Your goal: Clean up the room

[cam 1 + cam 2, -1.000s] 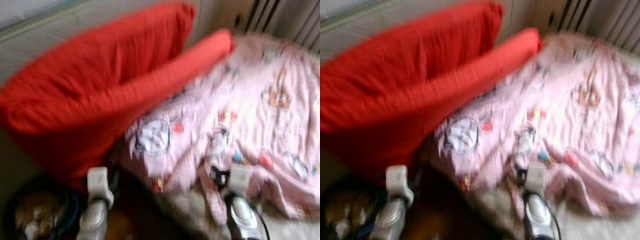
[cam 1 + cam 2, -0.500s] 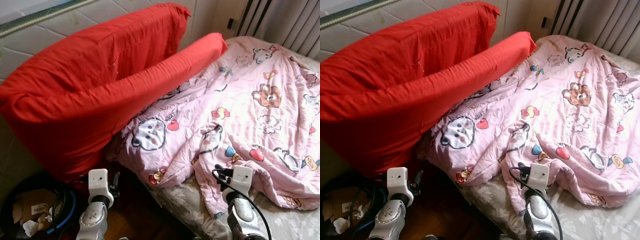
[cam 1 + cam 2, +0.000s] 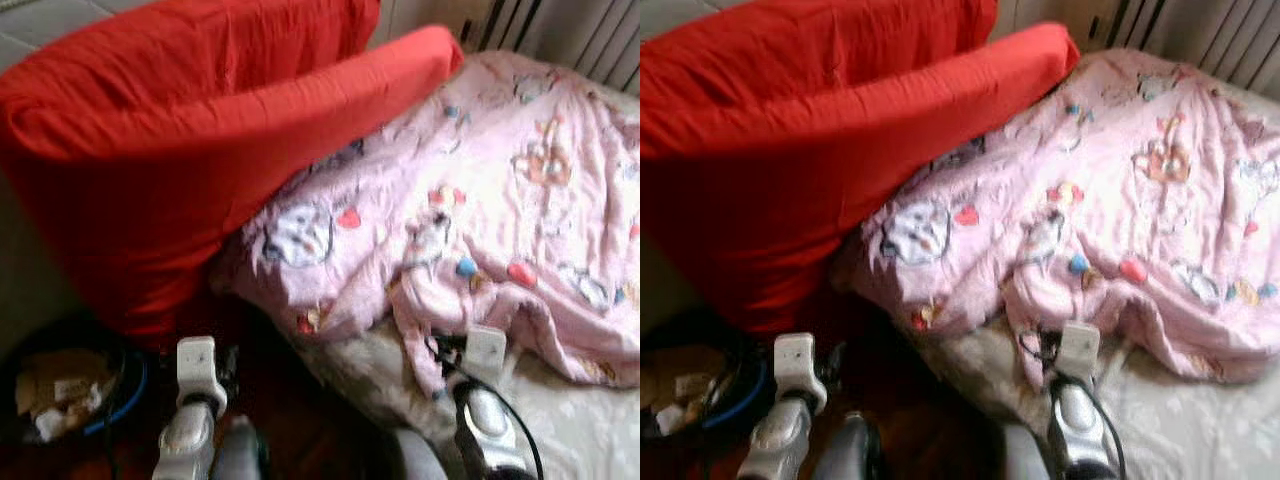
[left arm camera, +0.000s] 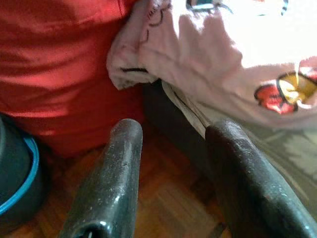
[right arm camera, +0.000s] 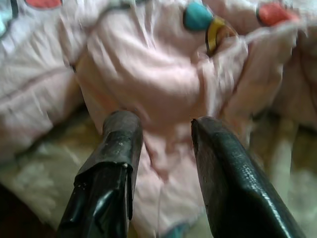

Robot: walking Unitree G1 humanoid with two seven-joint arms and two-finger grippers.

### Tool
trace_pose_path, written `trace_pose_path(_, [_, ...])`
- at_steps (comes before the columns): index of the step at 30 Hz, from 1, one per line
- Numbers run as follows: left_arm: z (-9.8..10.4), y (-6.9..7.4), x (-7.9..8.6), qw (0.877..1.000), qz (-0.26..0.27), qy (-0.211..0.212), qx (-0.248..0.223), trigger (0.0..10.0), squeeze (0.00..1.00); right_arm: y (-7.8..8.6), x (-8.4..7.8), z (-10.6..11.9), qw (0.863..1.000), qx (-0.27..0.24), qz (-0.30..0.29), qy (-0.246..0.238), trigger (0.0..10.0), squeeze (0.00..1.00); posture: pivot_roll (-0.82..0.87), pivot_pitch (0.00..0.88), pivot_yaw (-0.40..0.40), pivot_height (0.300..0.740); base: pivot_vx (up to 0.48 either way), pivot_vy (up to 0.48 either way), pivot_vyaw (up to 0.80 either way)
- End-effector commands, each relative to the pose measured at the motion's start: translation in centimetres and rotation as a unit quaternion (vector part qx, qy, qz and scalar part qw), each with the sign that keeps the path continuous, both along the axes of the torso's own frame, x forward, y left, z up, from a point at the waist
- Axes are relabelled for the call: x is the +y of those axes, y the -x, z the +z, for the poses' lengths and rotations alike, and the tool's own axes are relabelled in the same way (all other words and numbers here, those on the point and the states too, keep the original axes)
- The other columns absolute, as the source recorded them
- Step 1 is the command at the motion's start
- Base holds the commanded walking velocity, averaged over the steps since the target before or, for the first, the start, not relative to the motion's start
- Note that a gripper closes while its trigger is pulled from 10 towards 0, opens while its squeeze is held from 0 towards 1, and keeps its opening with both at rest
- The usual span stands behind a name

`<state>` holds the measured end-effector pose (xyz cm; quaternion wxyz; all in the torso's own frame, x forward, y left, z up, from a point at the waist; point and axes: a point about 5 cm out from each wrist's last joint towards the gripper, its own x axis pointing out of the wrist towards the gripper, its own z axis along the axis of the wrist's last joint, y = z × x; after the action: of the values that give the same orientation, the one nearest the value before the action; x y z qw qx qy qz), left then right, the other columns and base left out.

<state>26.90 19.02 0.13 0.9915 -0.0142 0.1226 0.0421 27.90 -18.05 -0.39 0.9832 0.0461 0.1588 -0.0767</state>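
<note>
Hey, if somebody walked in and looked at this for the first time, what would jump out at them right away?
The big red cushions would grab the eye first, propped up at the head of the bed on the robot's left. Next, the rumpled pink cartoon-print blanket spreads across the bed to the right, one corner drooping over the edge. The right gripper is open, its fingers pointing at a fold of that blanket, while the left gripper is open above the wooden floor.

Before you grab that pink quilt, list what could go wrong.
1. The right tool is open at a hanging fold of the pink quilt; a thin pinch may slip out.
2. The quilt's left edge lies against the red cushion, so pulling may topple the cushion.
3. The left tool hangs open over the floor near the bin with the blue rim; a dragged corner could catch it.
</note>
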Motion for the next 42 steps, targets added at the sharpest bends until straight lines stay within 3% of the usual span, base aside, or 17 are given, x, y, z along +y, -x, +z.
trace_pose_path(1, [-0.4,0.4,0.0,1.0,-0.002,0.0,0.01,10.0,0.0,0.3,0.2,-0.6,1.0,0.024,0.01,-0.004,10.0,0.0,0.02,0.208,-0.005,0.621,0.0,0.0,0.0])
trace_pose_path(11, [-0.4,0.3,-0.1,1.0,-0.01,-0.004,0.01,10.0,0.0,0.1,0.9,-0.5,0.999,0.025,0.023,-0.024,10.0,0.0,0.02,0.207,-0.004,0.621,0.0,0.0,-0.17])
trace_pose_path(23, [-0.1,0.0,-0.3,1.0,-0.013,-0.004,0.008,10.0,0.0,-0.2,1.8,-0.5,0.995,0.036,0.098,-0.01,10.0,0.0,0.02,0.199,-0.001,0.621,0.0,0.0,0.0])
trace_pose_path(31, [-0.1,0.0,-0.3,1.0,-0.013,-0.004,0.007,10.0,0.0,-0.5,1.0,-0.5,0.996,0.056,0.062,0.007,10.0,0.0,0.02,0.2,0.0,0.621,0.0,0.0,0.0])
trace_pose_path(32, [-0.1,0.0,-0.3,1.0,-0.013,-0.004,0.006,10.0,0.0,-0.6,0.9,-0.4,0.997,0.052,0.054,-0.004,10.0,1.0,0.02,0.201,0.0,0.621,0.0,0.0,0.0])
trace_pose_path(42, [-0.1,0.1,-0.1,1.0,-0.013,-0.005,0.006,10.0,0.0,-1.1,-0.1,-0.1,0.998,0.069,0.002,-0.005,10.0,1.0,0.04,0.221,0.006,0.621,0.0,0.0,0.0])
